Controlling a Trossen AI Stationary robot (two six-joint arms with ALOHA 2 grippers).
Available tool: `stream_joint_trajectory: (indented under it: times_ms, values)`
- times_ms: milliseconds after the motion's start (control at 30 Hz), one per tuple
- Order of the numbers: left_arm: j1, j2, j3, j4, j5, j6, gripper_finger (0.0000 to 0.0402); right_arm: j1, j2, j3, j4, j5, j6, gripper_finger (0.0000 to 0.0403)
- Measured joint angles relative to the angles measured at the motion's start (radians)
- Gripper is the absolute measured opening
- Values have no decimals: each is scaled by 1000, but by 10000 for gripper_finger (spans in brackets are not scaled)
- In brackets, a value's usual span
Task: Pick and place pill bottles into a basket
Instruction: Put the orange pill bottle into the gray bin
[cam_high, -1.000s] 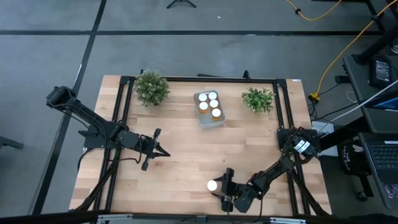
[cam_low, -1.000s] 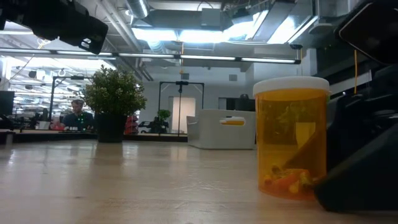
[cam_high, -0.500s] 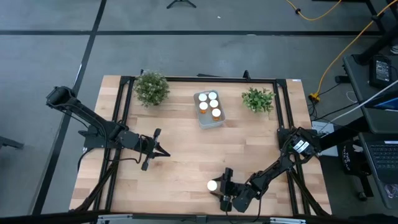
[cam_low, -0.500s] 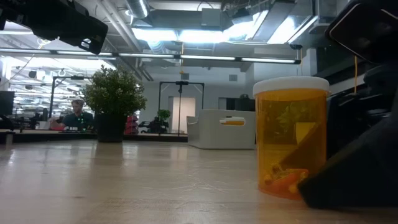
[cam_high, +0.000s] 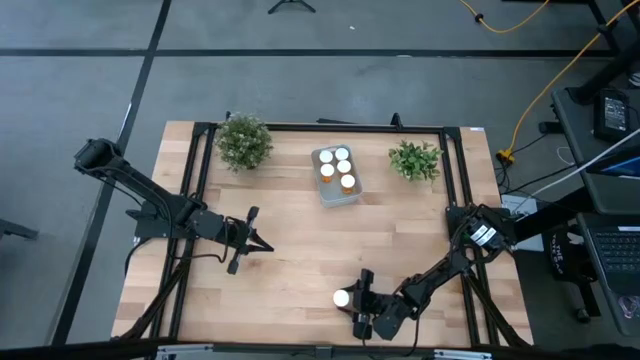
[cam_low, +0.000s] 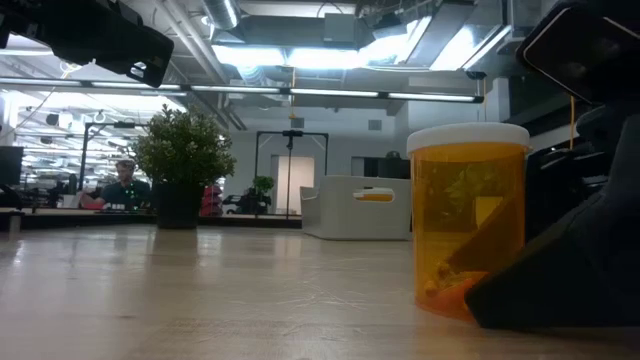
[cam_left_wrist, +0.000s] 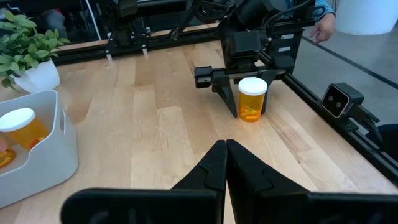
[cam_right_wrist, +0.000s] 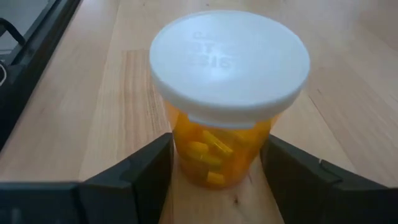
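Overall, the wooden table (cam_high: 300, 250) carries two potted plants (cam_high: 243, 141) at about 11 and 1 o'clock from its centre, with the basket (cam_high: 352, 193) between them near 12 o'clock. Five white caps show inside the basket (cam_left_wrist: 62, 149) from above — so five pill bottles (cam_high: 336, 168) look already placed. Only one more bottle shows on the table; if there are others, they are not in these views.

That loose pill bottle (cam_high: 342, 298) stands upright near the front edge, roughly 6 o'clock from table centre, well apart from the basket. Its cap is on and pills sit at the bottom (cam_low: 468, 222).

The right gripper (cam_high: 362, 300) is at the bottle, its fingers spread, one on each side of the orange body (cam_right_wrist: 221, 155). In the right wrist view the pads (cam_right_wrist: 146, 171) sit just beside the bottle; contact cannot be confirmed, so it reads as bracketing, not pinching. From the left wrist view, the same gripper (cam_left_wrist: 239, 93) is right behind the bottle (cam_left_wrist: 252, 99).

The left gripper (cam_high: 252, 240) waits at about 9 o'clock, fingers pressed together, holding nothing.

Judged progress: mostly done — left is closing on this bottle, lifting, carrying toward 12 o'clock, and dropping it in the basket's free space.
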Motion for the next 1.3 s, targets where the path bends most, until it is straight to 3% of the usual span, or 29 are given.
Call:
stream_joint_trajectory:
  times_ms: [433,867,1067,1300]
  values:
    - [0,0,0,0,0,0,3,0,0,0,5,0,-6,188]
    - [0,0,0,0,0,0,3,0,-6,0,5,-9,-14,191]
    - [0,0,0,0,0,0,3,-1,-56,0,16,-64,-2,190]
    - [0,0,0,0,0,0,3,-13,-120,0,13,-57,-56,189]
